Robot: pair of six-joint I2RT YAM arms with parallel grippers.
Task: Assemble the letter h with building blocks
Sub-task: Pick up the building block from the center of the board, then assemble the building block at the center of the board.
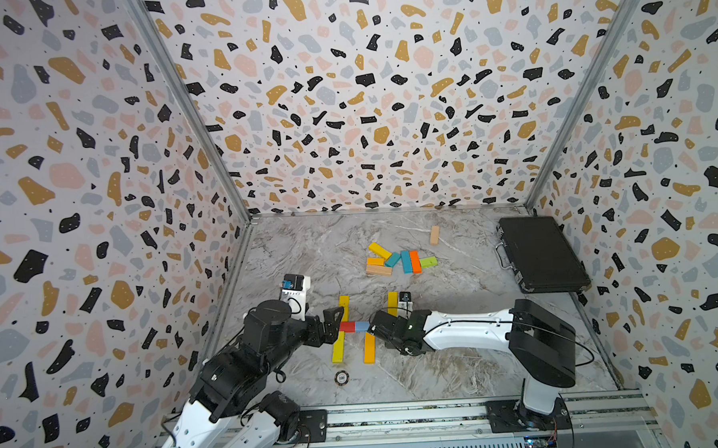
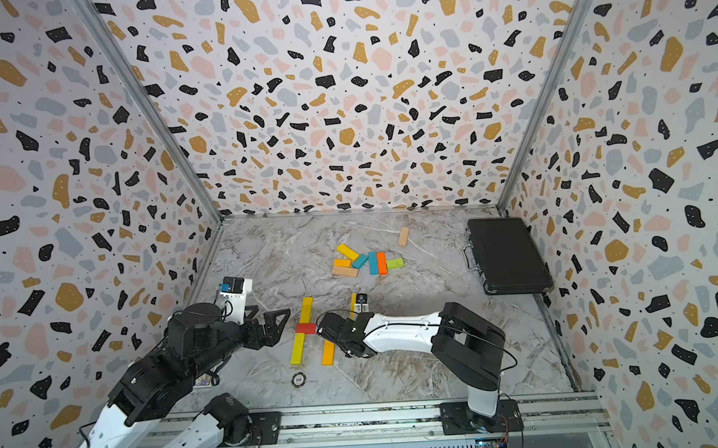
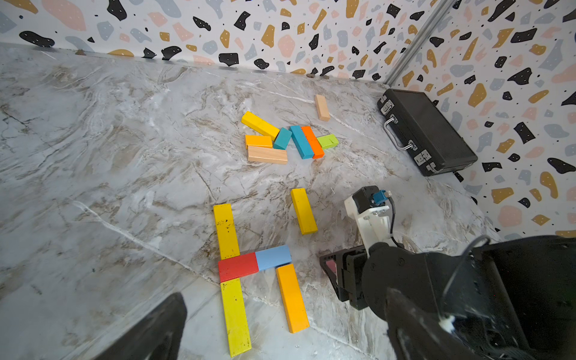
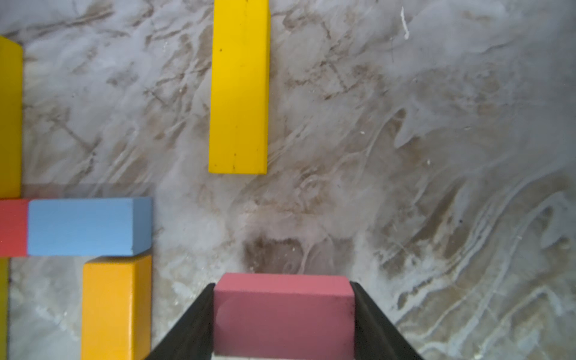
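Right gripper is pinching a pink blk btwn its fingers, one on each short side. Can't tell if the blk is touching the table. It's hanging low near the table's front edge, approx mid-width, just beside the light blue blk but apart from it, w/ bare marble showing btwn them.

Left gripper is hovering w/ jaws spread wide and empty, on the opposite side of the letter, near the red blk.

Red and light blue are lying end to end, touching, as a crossbar. A long yellow blk is running from the red one toward the back edge. A 2nd yellow blk is running from it toward the front edge. An amber blk is lying against the light blue blk's free end, pointing at the front edge, parallel w/ the 2nd yellow. A loose yellow blk is lying behind the crossbar, slightly skewed, not touching it.

Farther toward the back edge, spare blks are lying in a cluster:
- slanted yellow blk
- short orange blk
- short teal blk
- long wood blk
- long teal blk
- long orange blk
- green blk

A lone wood blk is lying nearer the back edge. A black case is lying flat and closed in the back right corner. A disc marked 100 is sitting by the front edge, just in front of the 2nd yellow.
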